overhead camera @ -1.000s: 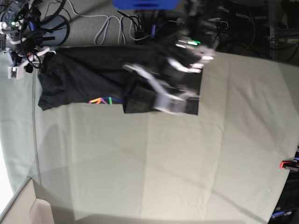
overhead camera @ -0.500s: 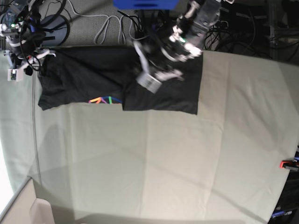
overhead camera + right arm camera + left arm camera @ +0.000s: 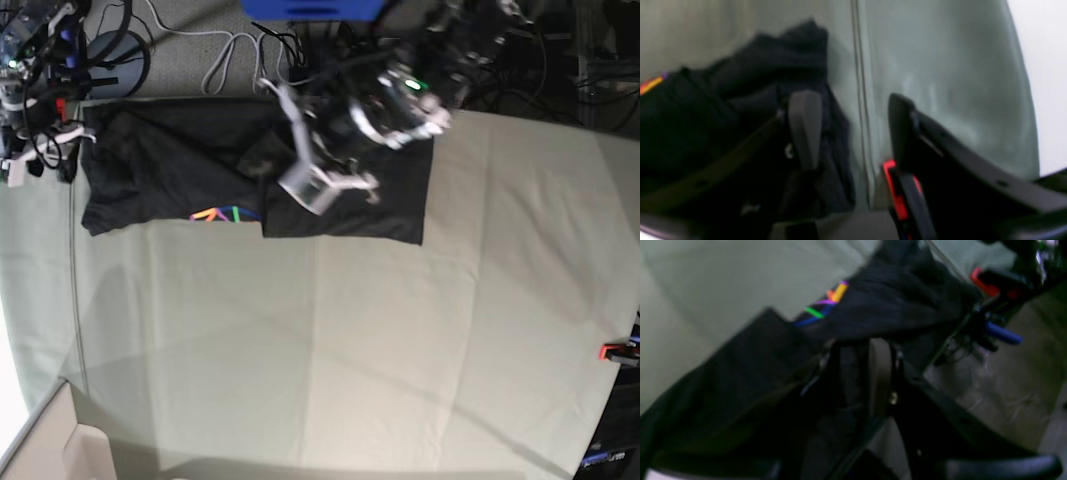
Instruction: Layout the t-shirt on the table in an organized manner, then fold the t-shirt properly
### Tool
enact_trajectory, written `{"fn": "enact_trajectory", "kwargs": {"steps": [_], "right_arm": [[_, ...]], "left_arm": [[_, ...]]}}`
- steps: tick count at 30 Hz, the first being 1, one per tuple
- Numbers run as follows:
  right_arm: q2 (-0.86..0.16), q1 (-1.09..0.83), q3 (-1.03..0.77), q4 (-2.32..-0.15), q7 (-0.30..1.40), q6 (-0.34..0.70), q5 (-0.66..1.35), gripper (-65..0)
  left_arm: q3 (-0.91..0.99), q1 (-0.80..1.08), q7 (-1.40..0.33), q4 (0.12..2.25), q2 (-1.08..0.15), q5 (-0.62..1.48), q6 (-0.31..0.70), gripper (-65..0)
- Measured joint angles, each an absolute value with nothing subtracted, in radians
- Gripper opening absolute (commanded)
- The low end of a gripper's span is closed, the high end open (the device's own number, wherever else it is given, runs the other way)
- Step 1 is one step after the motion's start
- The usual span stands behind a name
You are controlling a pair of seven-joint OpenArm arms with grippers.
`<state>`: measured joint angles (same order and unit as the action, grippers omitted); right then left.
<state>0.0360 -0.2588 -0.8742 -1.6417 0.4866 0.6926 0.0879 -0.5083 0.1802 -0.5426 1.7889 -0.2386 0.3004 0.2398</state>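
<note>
Table [image 3: 400, 340] bare in front; t-shirt [image 3: 180, 170] half-folded along far edge. Left gripper [image 3: 857, 373] jaws part shut above its fabric; right gripper [image 3: 853, 133] jaws apart. Next: move left gripper clear of the shirt.

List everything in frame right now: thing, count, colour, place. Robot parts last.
t-shirt: one, charcoal black with a rainbow logo, partly folded along the table's far edge.
table: one, pale grey-green cloth cover, fills most of the base view.
clamp: one in the base view, red-orange, right table edge.
cables: several, grey and black, floor beyond the table.
left gripper: over the shirt's middle, fingers nearly together, grip unclear.
right gripper: fingers apart at the shirt's edge.
</note>
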Motion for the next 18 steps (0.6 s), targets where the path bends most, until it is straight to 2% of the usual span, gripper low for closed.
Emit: {"fn": "enact_trajectory", "kwargs": {"steps": [4, 8, 12, 18], "right_arm": [[0.034, -0.262, -0.848, -1.641, 0.525, 0.693, 0.086, -19.6], [0.043, -0.253, -0.772, -1.641, 0.611, 0.693, 0.091, -19.6], [0.069, -0.199, -0.764, -1.566, 0.62, 0.693, 0.089, -19.6], [0.041, -0.156, -0.764, -1.456, 0.619, 0.693, 0.086, -19.6]], "left_arm": [[-0.341, 0.2, -0.543, 1.794, -0.289, 0.371, 0.233, -50.2], [-0.146, 0.285, -0.546, 1.792, -0.321, 0.411, 0.238, -50.2], [0.023, 0.323, -0.54, 1.792, -0.315, 0.417, 0.239, -50.2], [0.136, 0.365, -0.546, 1.792, -0.308, 0.417, 0.24, -50.2]]}}
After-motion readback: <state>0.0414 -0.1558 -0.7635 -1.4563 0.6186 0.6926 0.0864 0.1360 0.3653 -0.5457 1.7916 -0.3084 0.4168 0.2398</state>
